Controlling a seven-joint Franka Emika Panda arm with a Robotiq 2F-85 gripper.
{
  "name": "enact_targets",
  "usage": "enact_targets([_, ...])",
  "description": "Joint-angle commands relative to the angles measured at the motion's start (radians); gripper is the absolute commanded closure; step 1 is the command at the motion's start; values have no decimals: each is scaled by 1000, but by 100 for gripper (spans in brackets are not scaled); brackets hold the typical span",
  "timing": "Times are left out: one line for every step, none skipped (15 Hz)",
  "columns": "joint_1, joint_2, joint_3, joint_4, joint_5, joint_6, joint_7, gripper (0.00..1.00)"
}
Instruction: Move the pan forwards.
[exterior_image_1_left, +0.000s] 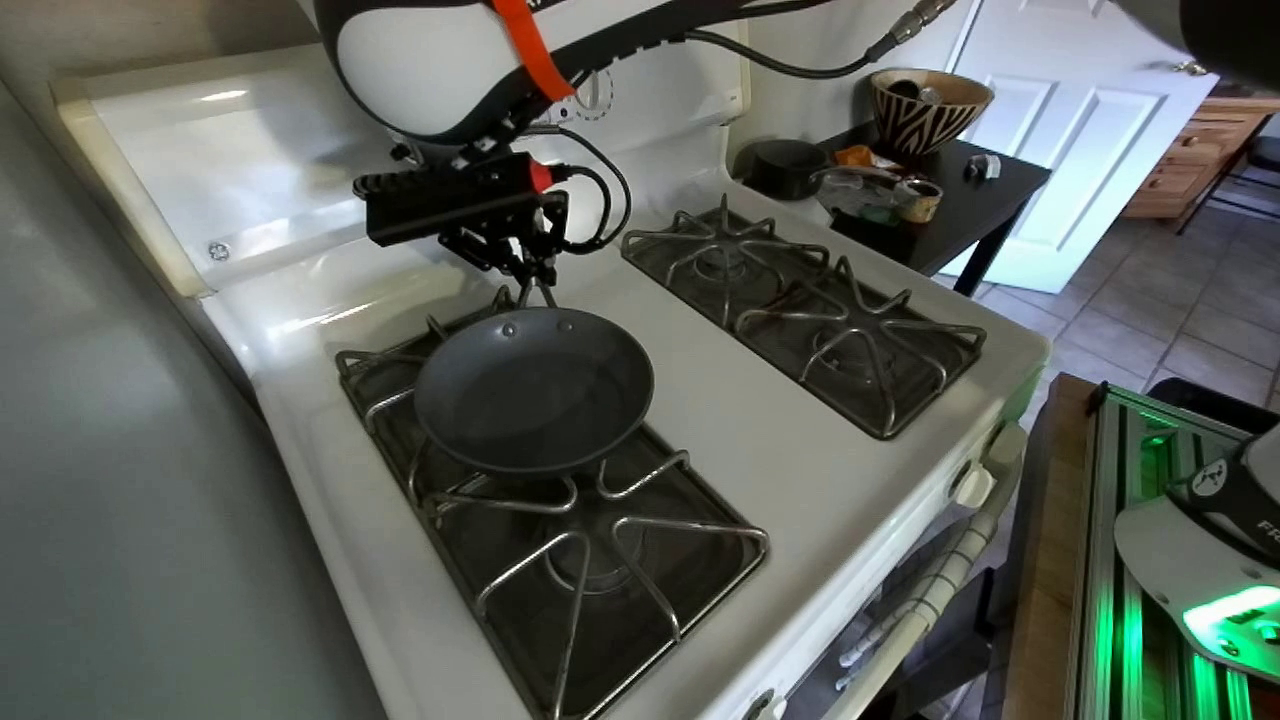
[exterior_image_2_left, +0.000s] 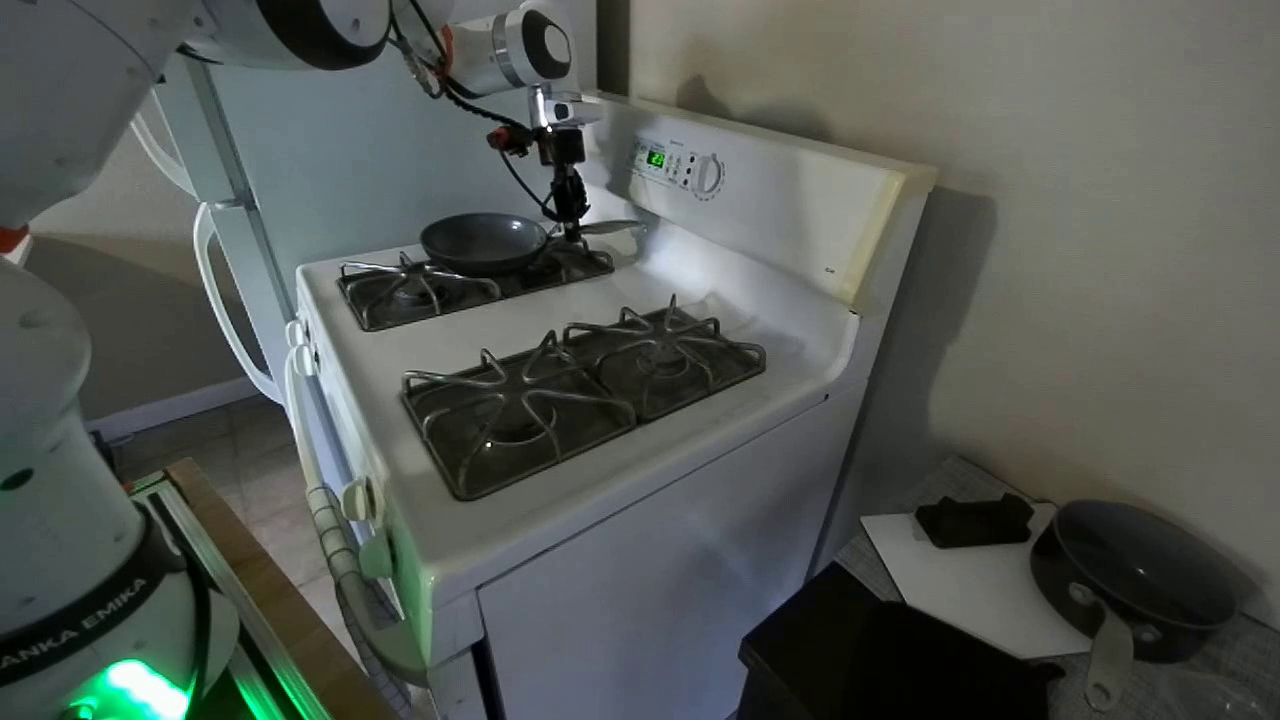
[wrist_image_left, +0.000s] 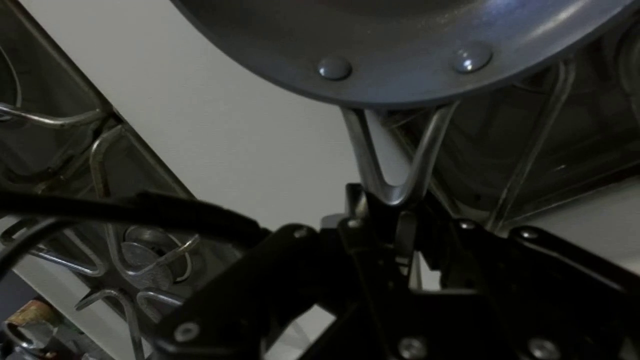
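Note:
The pan, round and dark grey, shows in both exterior views (exterior_image_1_left: 535, 395) (exterior_image_2_left: 484, 240). It is over the grate farther from the camera in an exterior view, its handle toward the stove's back panel. I cannot tell whether its base touches the grate. In the wrist view the pan's rim and two rivets (wrist_image_left: 400, 75) fill the top, and the forked root of the handle runs into my jaws. My gripper (wrist_image_left: 387, 205) is shut on the handle (exterior_image_2_left: 612, 227), close to the pan. It also shows in both exterior views (exterior_image_1_left: 537, 272) (exterior_image_2_left: 571, 225). The handle between the fingers is partly hidden.
Black burner grates stand on both sides of the white stove top (exterior_image_1_left: 700, 420), including a front grate (exterior_image_1_left: 600, 560) beside the pan. The stove's back panel (exterior_image_2_left: 760, 190) rises behind the gripper. A grey refrigerator (exterior_image_2_left: 400, 160) stands beside the stove. A saucepan (exterior_image_2_left: 1130, 580) stands on a side table.

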Motion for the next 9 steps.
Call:
enact_targets([17, -20, 5, -29, -12, -3, -20, 95])
enact_targets([21, -22, 5, -33, -13, -1, -25, 95])
enact_targets([24, -22, 4, -35, -13, 1, -28, 95])
enact_targets([27, -24, 4, -38, -15, 3, -34, 95])
enact_targets([29, -26, 4, -43, -15, 4, -37, 95])
enact_targets([30, -28, 4, -46, -15, 4, -40, 95])
enact_targets([31, -31, 4, -49, -14, 5, -40, 95])
enact_targets([33, -33, 4, -50, -13, 4, -39, 95])
enact_targets([35, -35, 5, -55, -10, 5, -37, 95])
